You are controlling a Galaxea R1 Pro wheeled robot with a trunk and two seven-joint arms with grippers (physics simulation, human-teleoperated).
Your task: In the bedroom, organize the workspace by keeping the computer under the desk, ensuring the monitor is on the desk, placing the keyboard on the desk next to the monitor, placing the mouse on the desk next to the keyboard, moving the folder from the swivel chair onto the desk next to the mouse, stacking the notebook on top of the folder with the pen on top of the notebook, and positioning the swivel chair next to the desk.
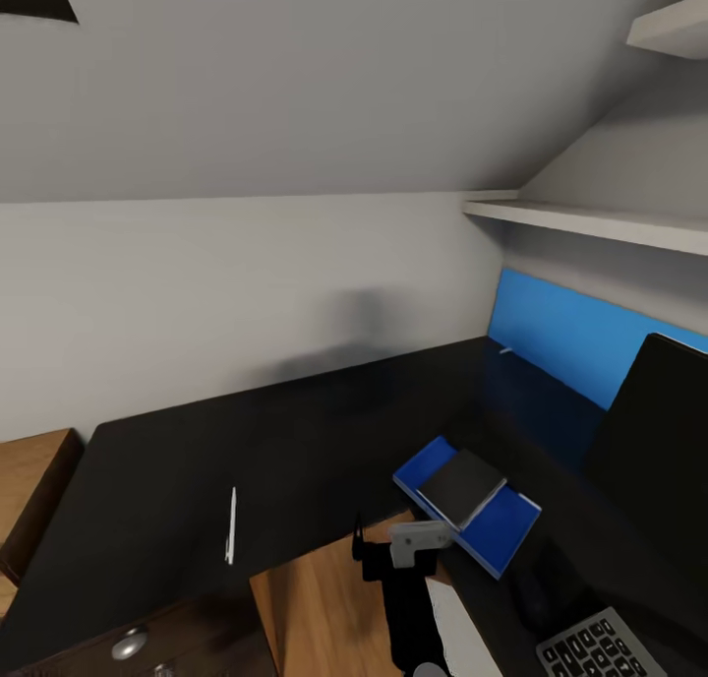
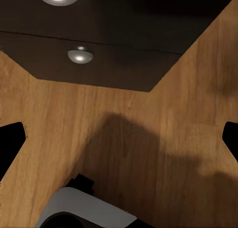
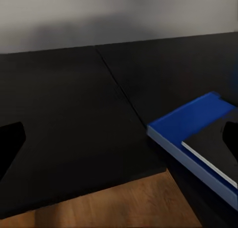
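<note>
My right claw (image 1: 405, 549) hangs just off the inner corner of the black table (image 1: 295, 431), and from my wrist its two dark fingers (image 3: 10, 143) stand wide apart with nothing between them. My left claw (image 2: 119, 138) is spread just as wide over the wooden floor (image 2: 148, 153), empty, looking toward the drawer unit (image 2: 99, 54) and its silver knobs (image 2: 80, 54). The blue folder (image 1: 511, 534) lies flat on the table just beyond my right claw, its long axis running from the far left toward the near right, and the dark grey notebook (image 1: 462, 485) sits on top of it, turned the same way. The pen (image 1: 231, 524) lies well to the left on the table, near its front edge, pointing almost straight away from me. At the right the monitor (image 1: 654, 431) stands dark, with the keyboard (image 1: 595, 647) near it at the near right corner; its key markings are too small to read.
</note>
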